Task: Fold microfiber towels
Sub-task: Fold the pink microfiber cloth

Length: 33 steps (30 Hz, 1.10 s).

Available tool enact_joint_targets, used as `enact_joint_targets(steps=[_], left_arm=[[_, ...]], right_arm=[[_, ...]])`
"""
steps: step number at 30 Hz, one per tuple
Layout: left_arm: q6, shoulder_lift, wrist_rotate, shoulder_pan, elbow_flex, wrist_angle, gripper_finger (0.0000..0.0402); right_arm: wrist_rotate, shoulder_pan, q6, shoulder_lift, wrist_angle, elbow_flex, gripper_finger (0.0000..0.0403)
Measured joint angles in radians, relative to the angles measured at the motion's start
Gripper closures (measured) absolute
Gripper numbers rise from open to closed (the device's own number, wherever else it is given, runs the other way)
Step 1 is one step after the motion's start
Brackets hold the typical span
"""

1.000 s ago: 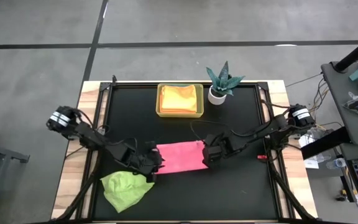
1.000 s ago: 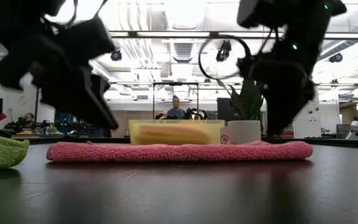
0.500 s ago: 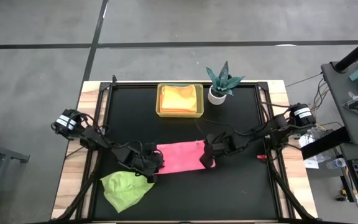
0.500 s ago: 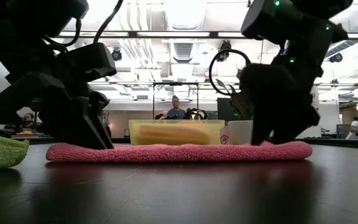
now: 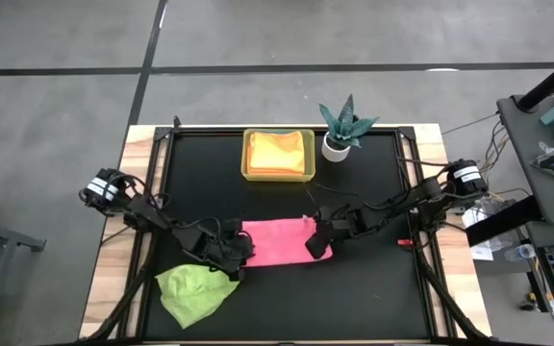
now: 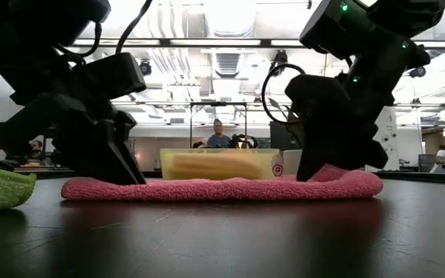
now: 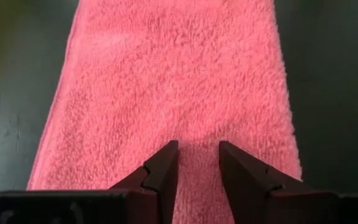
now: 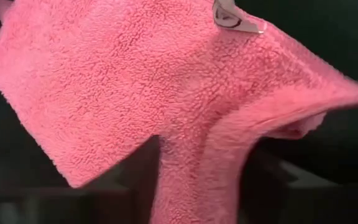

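A pink towel (image 5: 279,240) lies as a folded strip mid-table, its long axis left to right. My left gripper (image 7: 197,152) stands open by a narrow gap over its left end (image 6: 79,188). My right gripper (image 8: 201,186) is shut on its right end. A lime green towel (image 5: 195,293) lies crumpled near the front left. Orange-yellow towels (image 5: 279,151) sit folded in the yellow tray (image 5: 248,159) at the back. My left gripper sets both fingertips (image 7: 166,157) down on the top of the pink towel's left end (image 7: 197,134), slanting down from the table's left. The towel lies flat under them, with nothing gathered in the gap. My right gripper pinches a raised ridge of the pink towel's right end (image 8: 197,149) between its two fingers, slanting down from the table's right. That end (image 6: 334,174) humps up at the fingers; the rest lies on the table.
A small teal plant in a white pot (image 5: 339,130) stands right of the tray. The black mat (image 5: 373,298) is bare in front of and right of the pink towel. Cables run along both arms.
Both grippers have come down onto the pink towel, the left on its left end, the right on its right end while turning at the wrist. The towel's right end has humped up at the right fingers; the rest has stayed flat.
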Motion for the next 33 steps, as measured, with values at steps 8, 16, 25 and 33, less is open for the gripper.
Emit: enact_joint_targets(steps=[8, 16, 25, 33], left_arm=[[0.017, -0.083, -0.003, -0.013, -0.003, -0.063, 0.0299], [0.015, -0.151, -0.005, -0.026, -0.037, -0.103, 0.0299], [0.019, -0.015, -0.017, -0.014, -0.038, 0.160, 0.0299], [0.029, 0.134, -0.025, 0.004, -0.027, 0.347, 0.0299]], right_arm=[[0.001, 0.000, -0.066, -0.051, -0.072, -0.001, 0.0382], [0.028, 0.000, -0.075, -0.227, -0.382, 0.004, 0.0393], [0.088, 0.002, 0.062, -0.346, -0.519, 0.022, 0.0394], [0.025, 0.002, 0.005, -0.243, -0.094, 0.024, 0.0394]])
